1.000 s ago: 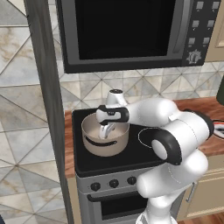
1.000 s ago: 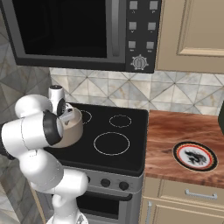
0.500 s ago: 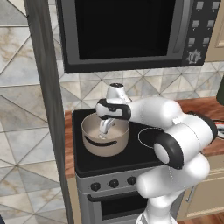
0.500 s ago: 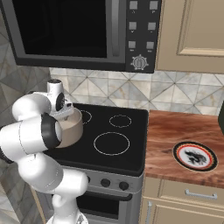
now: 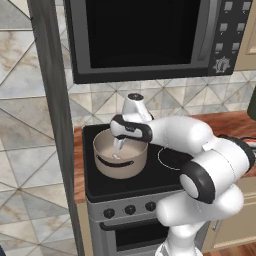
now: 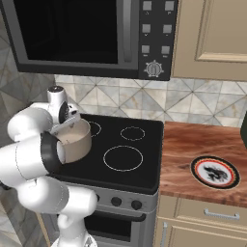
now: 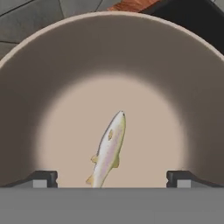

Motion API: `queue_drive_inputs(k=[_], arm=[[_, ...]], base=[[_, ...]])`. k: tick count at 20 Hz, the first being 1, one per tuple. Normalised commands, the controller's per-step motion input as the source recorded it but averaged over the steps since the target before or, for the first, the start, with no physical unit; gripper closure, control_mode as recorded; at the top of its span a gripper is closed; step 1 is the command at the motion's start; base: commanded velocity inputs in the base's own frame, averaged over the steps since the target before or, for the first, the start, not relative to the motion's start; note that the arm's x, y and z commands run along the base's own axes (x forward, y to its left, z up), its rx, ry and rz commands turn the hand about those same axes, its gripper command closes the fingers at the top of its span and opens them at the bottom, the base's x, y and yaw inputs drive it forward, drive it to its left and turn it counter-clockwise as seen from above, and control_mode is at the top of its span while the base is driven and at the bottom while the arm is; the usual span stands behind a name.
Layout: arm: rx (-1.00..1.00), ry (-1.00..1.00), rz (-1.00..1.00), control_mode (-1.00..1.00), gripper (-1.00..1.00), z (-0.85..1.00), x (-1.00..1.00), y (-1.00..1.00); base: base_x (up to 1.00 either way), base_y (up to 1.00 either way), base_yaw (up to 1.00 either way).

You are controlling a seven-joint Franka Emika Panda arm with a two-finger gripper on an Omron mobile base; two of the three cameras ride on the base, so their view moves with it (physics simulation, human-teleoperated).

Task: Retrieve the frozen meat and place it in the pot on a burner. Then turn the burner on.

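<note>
The beige pot stands on the front left of the black glass stove top; the burner beneath it is hidden by the pot. In the hand view the frozen meat, a small pale fish-shaped piece, lies on the pot's cream floor. My gripper hangs open just above the pot's mouth, pointing down into it. Its two fingertips stand wide on either side of the meat and touch nothing. The base views show the gripper over the pot, with the arm partly covering the pot's near side.
A black microwave hangs low over the stove. Thin white rings mark the right cooking zones. Knobs line the stove front. A wooden counter with a round dark plate lies to the right, a tall dark panel to the left.
The hand has lifted slightly above the pot with its fingers open. The pot has stayed in place.
</note>
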Motion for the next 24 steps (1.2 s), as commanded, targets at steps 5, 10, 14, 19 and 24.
queue_drive_inputs(k=[5,10,14,19,24], arm=[[0.01,-0.1,-0.01,-1.0,-1.0,0.0,0.0,0.0],[0.03,0.0,0.0,-1.0,-1.0,0.36,0.0,0.0],[0.1,-0.01,-0.01,-1.0,-1.0,0.41,0.0,0.0],[0.08,-0.05,0.0,-1.0,-1.0,-0.02,0.0,0.06],[0.09,-0.05,-0.01,-1.0,-1.0,-0.02,0.01,0.08]], base=[[0.0,0.0,0.0],[0.0,0.0,0.0],[0.0,0.0,0.0],[0.0,0.0,0.0],[0.0,0.0,0.0]])
